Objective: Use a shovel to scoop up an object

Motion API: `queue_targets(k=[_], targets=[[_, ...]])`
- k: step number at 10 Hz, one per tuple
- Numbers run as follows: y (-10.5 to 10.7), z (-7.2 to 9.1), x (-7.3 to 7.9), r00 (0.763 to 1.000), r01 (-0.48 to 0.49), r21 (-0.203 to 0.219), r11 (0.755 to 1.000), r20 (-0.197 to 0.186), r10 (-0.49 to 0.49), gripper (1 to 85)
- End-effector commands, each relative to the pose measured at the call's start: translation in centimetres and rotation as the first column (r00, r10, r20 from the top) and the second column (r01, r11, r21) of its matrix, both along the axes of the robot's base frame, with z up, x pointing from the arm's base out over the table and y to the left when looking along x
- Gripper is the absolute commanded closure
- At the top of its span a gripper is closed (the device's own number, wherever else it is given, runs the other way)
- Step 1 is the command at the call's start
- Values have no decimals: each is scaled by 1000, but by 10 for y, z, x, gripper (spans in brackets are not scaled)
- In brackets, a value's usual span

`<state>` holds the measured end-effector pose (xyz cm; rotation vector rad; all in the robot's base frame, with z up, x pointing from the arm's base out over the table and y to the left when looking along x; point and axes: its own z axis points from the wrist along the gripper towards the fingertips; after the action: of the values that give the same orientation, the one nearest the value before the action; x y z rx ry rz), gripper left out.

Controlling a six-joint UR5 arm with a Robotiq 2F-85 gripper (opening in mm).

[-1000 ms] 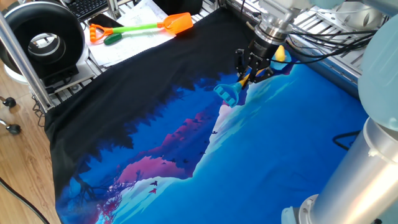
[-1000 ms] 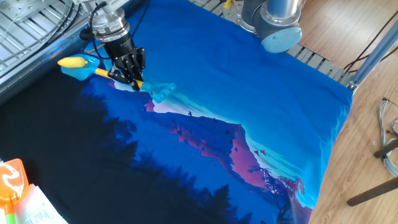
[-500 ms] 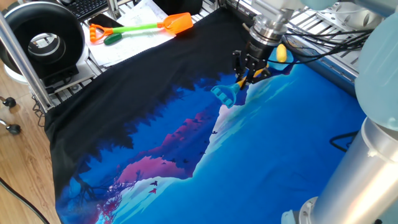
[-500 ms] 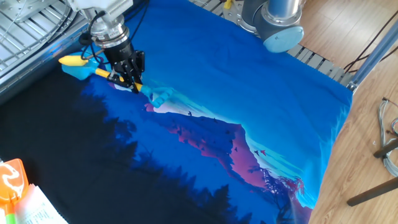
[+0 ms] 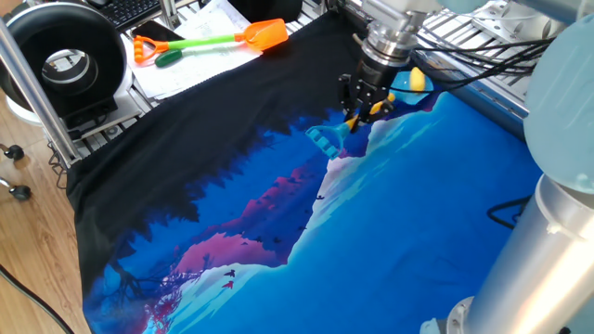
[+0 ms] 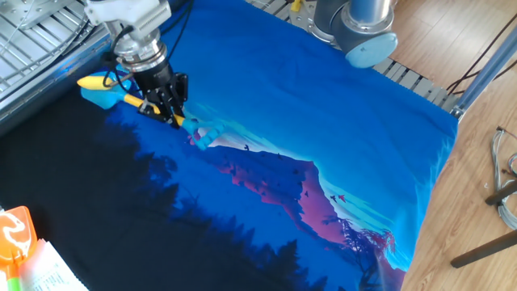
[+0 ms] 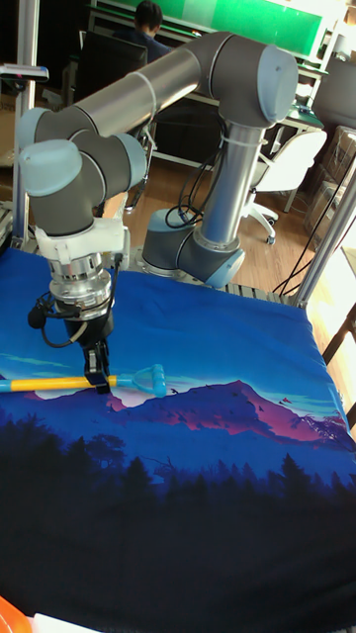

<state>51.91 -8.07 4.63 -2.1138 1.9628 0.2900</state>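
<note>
My gripper [image 5: 356,111] [image 6: 170,114] [image 7: 98,380] is shut on the yellow shaft [image 7: 44,383] of the shovel [image 6: 137,103], close to its light-blue D-shaped handle end [image 5: 325,141] [image 6: 203,132] [image 7: 150,380]. The shovel lies nearly level just above the blue printed cloth [image 6: 323,121]. Its light-blue blade [image 5: 405,96] [image 6: 102,94] points toward the metal rack. The object [image 5: 416,80] [image 6: 92,81], a small yellow oval, rests on the blade. In the tall fixed view the blade and the object are cut off at the left edge.
An orange-bladed, green-shafted toy shovel [image 5: 200,42] lies on papers [image 5: 209,60] beyond the cloth's black end. A black round device [image 5: 65,56] stands at the far corner. The metal rack [image 6: 36,36] runs beside the blade. The robot base [image 6: 359,24] stands at the cloth's far edge.
The gripper has carried the shovel, with the object still on the blade, a short way sideways toward the black part of the cloth. Its grip has not changed.
</note>
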Motion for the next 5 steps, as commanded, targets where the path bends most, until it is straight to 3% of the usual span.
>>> queue_targets(k=[1, 5], targets=[[12, -1, 17, 999, 50, -11, 999, 2, -50, 840], [30, 0, 33, 997, 83, -16, 996, -4, -83, 840]])
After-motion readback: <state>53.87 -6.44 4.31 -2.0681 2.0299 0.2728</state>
